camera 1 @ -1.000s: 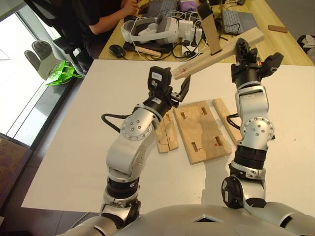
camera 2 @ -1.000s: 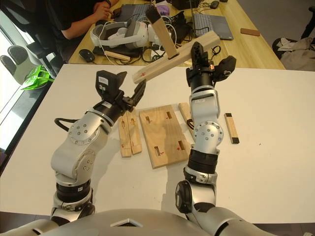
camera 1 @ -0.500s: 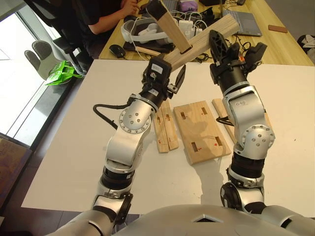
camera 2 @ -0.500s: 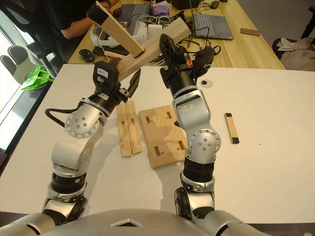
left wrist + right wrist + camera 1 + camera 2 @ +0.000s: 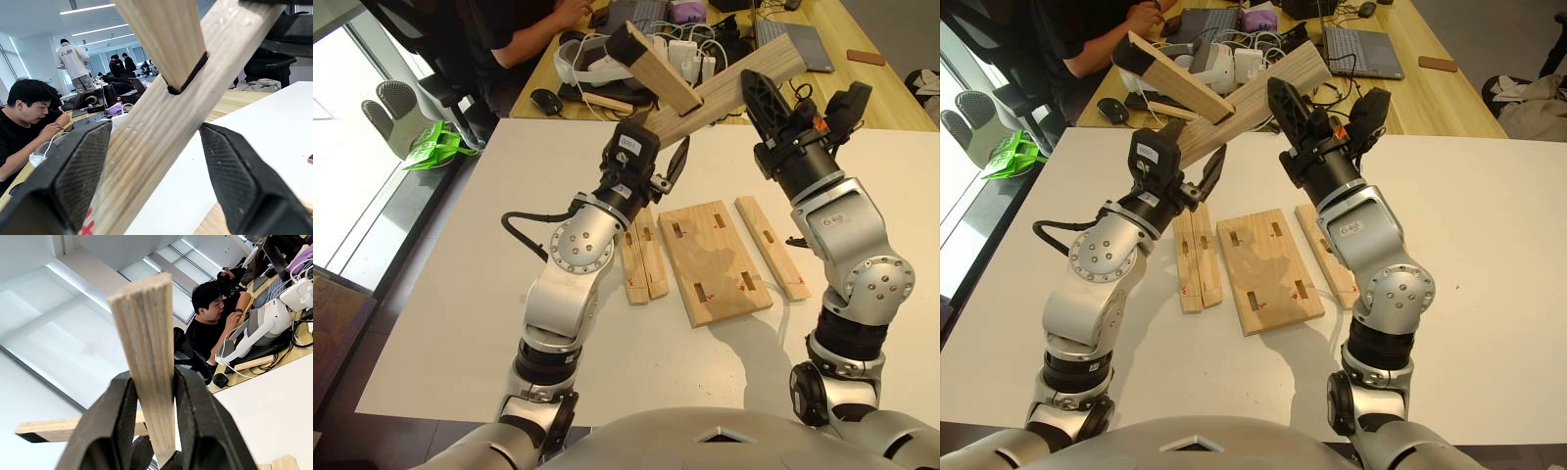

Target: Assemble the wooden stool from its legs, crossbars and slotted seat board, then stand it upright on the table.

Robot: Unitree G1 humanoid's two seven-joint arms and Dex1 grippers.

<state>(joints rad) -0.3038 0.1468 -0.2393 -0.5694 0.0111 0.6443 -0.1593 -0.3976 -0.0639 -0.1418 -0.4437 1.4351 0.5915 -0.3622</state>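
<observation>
With right gripper (image 5: 150,382) pinching the leg assembly (image 5: 724,83) — tilted, raised above the seat board (image 5: 715,259) — it probably needed levelling before its ends could meet that board's slots

One seat board (image 5: 715,259), at least six wooden bars (image 5: 771,247)

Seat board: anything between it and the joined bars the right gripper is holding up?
Nothing visible. The seat board lies flat, slots uncovered; only open air separates it from the joined bars held up by the right gripper.
</observation>
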